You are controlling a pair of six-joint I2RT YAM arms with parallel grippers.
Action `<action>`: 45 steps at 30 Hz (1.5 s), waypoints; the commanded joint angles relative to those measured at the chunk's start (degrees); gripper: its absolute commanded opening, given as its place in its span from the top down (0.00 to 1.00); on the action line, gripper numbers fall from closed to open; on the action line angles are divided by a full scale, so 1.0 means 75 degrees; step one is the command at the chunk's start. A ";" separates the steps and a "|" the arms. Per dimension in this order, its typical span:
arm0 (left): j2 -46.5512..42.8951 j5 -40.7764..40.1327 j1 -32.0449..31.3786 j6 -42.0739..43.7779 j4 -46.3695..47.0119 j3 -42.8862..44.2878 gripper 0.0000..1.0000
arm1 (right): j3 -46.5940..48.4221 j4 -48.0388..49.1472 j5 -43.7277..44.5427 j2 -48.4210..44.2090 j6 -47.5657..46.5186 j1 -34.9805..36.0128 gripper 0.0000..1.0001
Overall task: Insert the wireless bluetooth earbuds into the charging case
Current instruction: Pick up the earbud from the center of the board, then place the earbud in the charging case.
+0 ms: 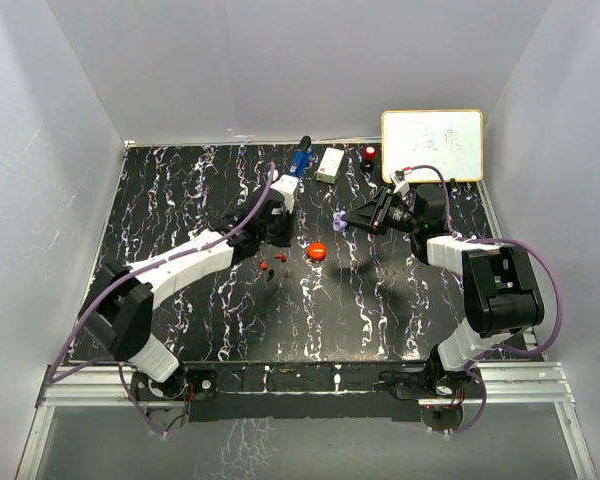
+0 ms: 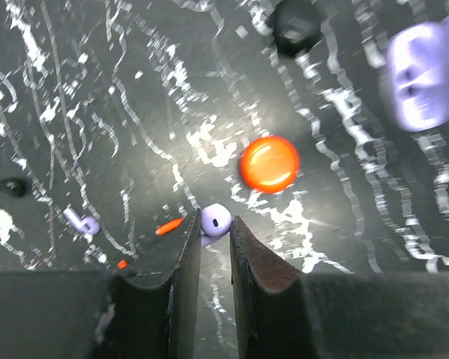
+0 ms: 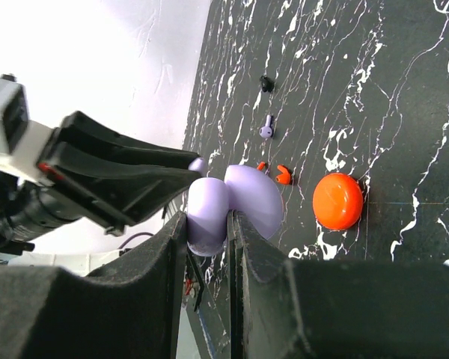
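My right gripper (image 3: 208, 218) is shut on the lavender charging case (image 3: 251, 198), which hangs open above the table; it also shows in the top view (image 1: 340, 217). My left gripper (image 2: 214, 222) is shut on a small lavender earbud (image 2: 217, 217), held close to the case, left of it in the top view (image 1: 283, 235). Two red earbuds (image 3: 283, 175) lie on the table beside a round red puck (image 3: 337, 200). Another lavender earbud (image 3: 266, 131) and a black earbud (image 3: 266, 82) lie farther off.
A black puck (image 2: 295, 26) lies beyond the red puck (image 1: 316, 251). At the back stand a whiteboard (image 1: 432, 145), a white box (image 1: 329, 165), a blue object (image 1: 299, 160) and a small red-and-black cylinder (image 1: 368, 153). White walls close in the black marbled table.
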 commanded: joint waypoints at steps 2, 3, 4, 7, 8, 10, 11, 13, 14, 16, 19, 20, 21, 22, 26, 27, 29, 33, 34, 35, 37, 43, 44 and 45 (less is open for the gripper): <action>-0.0669 0.1690 0.0358 -0.0790 0.0838 0.0209 1.00 | 0.0107 0.0605 -0.0269 -0.0208 0.0241 -0.0018 1.00; -0.0690 0.1954 0.0455 -0.0930 0.1051 0.0184 1.00 | 0.0096 0.0667 -0.0289 -0.0214 0.0303 -0.0023 1.00; -0.0711 0.2245 0.0556 -0.1129 0.1281 0.0160 1.00 | 0.0085 0.0746 -0.0314 -0.0214 0.0382 -0.0034 1.00; -0.0811 0.3075 0.0939 -0.1686 0.2167 -0.0017 1.00 | -0.0010 0.1214 -0.0425 -0.0182 0.0775 -0.0070 1.00; -0.0856 0.3323 0.1071 -0.1753 0.2516 -0.0131 1.00 | -0.0059 0.1405 -0.0448 -0.0162 0.0932 -0.0087 1.00; -0.0923 0.3734 0.1307 -0.2394 0.3234 -0.0370 1.00 | -0.0153 0.1834 -0.0462 -0.0098 0.1251 -0.0100 1.00; -0.0927 0.3868 0.1386 -0.2612 0.3559 -0.0467 1.00 | -0.0207 0.2054 -0.0464 -0.0083 0.1417 -0.0104 1.00; -0.0922 0.3983 0.1480 -0.2961 0.4137 -0.0633 1.00 | -0.0291 0.2443 -0.0439 -0.0001 0.1685 -0.0099 1.00; -0.0911 0.3986 0.1503 -0.3127 0.4406 -0.0717 1.00 | -0.0331 0.2607 -0.0434 0.0032 0.1784 -0.0098 1.00; -0.0843 0.4033 0.1523 -0.3563 0.5180 -0.0930 1.00 | -0.0402 0.2849 -0.0366 0.0065 0.1933 -0.0102 1.00; -0.0567 0.4176 0.1527 -0.4299 0.6280 -0.1143 1.00 | -0.0493 0.3139 -0.0284 0.0132 0.2103 -0.0097 1.00; -0.0435 0.4244 0.1521 -0.4542 0.6622 -0.1191 1.00 | -0.0515 0.3252 -0.0268 0.0167 0.2163 -0.0096 1.00; -0.0299 0.4292 0.1523 -0.4769 0.6948 -0.1218 1.00 | -0.0558 0.3395 -0.0251 0.0205 0.2257 -0.0098 1.00; -0.0189 0.4336 0.1522 -0.4998 0.7271 -0.1245 1.00 | -0.0618 0.3574 -0.0226 0.0241 0.2357 -0.0104 1.00; 0.0140 0.4294 0.1525 -0.5645 0.8258 -0.1373 1.00 | -0.0858 0.4814 -0.0124 0.0538 0.3075 -0.0099 1.00; 0.0199 0.4254 0.1526 -0.5752 0.8405 -0.1386 1.00 | -0.0935 0.5223 -0.0091 0.0641 0.3304 -0.0095 1.00; 0.0305 0.4216 0.1520 -0.5919 0.8697 -0.1426 1.00 | -0.1041 0.5995 -0.0039 0.0882 0.3780 -0.0097 1.00; 0.0508 0.4051 0.1502 -0.6397 0.9569 -0.1622 1.00 | -0.1185 0.7432 0.0203 0.1576 0.4705 -0.0095 1.00; 0.0557 0.4020 0.1507 -0.6481 0.9732 -0.1646 1.00 | -0.1203 0.7694 0.0272 0.1703 0.4891 -0.0098 1.00; 0.0605 0.3983 0.1489 -0.6568 0.9828 -0.1675 1.00 | -0.1209 0.7917 0.0342 0.1815 0.5040 -0.0104 1.00; 0.0695 0.3882 0.1453 -0.6681 1.0139 -0.1715 1.00 | -0.1222 0.8254 0.0484 0.1982 0.5275 -0.0085 1.00; 0.0991 0.3637 0.1254 -0.6930 1.0672 -0.1722 1.00 | -0.1168 0.8533 0.0763 0.2169 0.5486 -0.0070 1.00; 0.1065 0.3584 0.1194 -0.6960 1.0735 -0.1708 1.00 | -0.1145 0.8544 0.0783 0.2178 0.5497 -0.0069 1.00; 0.1119 0.3531 0.1133 -0.7003 1.0797 -0.1683 1.00 | -0.1141 0.8564 0.0813 0.2206 0.5520 -0.0061 1.00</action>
